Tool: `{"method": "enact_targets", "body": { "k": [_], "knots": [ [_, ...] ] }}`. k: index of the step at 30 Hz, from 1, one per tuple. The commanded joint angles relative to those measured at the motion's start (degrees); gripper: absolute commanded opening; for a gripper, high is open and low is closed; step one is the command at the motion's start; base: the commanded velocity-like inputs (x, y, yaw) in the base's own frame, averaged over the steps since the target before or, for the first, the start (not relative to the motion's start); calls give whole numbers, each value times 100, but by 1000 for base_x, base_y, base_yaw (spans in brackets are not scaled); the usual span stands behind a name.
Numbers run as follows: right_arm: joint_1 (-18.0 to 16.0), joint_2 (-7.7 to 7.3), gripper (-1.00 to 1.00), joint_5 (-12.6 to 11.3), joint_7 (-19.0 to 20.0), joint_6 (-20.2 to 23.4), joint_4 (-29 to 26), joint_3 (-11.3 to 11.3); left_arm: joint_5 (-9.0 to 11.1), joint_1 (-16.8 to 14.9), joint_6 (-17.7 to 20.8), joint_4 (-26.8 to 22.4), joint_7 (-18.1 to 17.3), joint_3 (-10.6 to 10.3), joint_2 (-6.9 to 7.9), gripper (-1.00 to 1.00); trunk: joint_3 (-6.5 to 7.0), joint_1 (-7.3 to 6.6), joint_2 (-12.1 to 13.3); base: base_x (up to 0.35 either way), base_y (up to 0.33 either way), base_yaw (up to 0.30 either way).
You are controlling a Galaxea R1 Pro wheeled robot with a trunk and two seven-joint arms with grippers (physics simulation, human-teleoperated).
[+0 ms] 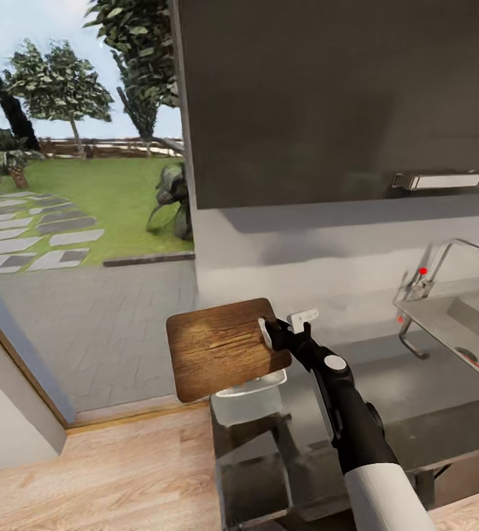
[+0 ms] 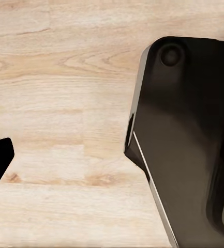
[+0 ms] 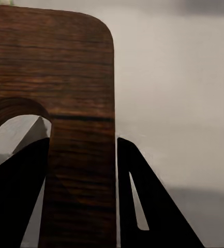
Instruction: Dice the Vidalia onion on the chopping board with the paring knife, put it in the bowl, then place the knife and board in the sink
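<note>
Garden beyond glass: trees (image 1: 58, 77), lawn (image 1: 106, 195), stepping stones (image 1: 32, 236), wooden fence (image 1: 99, 146); white wall socket (image 1: 304, 318).

A dark upper cabinet (image 1: 328, 103) hangs on a pale grey wall (image 1: 305, 251). Left of the cabinet, a tall glass opening (image 1: 77, 199) shows daylight, lawn, trees, a wooden fence and stepping stones. At the foot of the opening, light wood floor (image 1: 99, 479) meets grey paving (image 1: 99, 332) outside

The right arm (image 1: 357, 435) rises from the lower right of the head view toward the centre, forearm extended. Its right gripper (image 1: 267, 333) is clamped on the chopping board (image 1: 221, 346), fingers (image 3: 143, 206) flanking the board's edge beside the handle slot.
</note>
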Motion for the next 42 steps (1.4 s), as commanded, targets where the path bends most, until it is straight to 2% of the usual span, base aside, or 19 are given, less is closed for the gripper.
{"method": "enact_targets", "body": {
  "k": [1,12,22,42],
  "knots": [
    [-4,6,-100,41,45,29,-20,-15,23,1,-6,-14,45,-48,6,100,-11,1,-13,-258,-167,0],
    [-4,6,-100,26,58,229,-459,-7,22,4,-6,-14,45,-54,6,100,-11,1,-13,-193,-265,0],
    [-4,6,-100,24,55,223,-484,1,22,3,-6,-14,45,-53,6,100,-11,1,-13,-94,-308,0],
    [-4,6,-100,24,47,223,-475,2,22,-4,-6,-14,45,-56,5,100,-11,1,-13,-3,-320,0]
  ]
}}
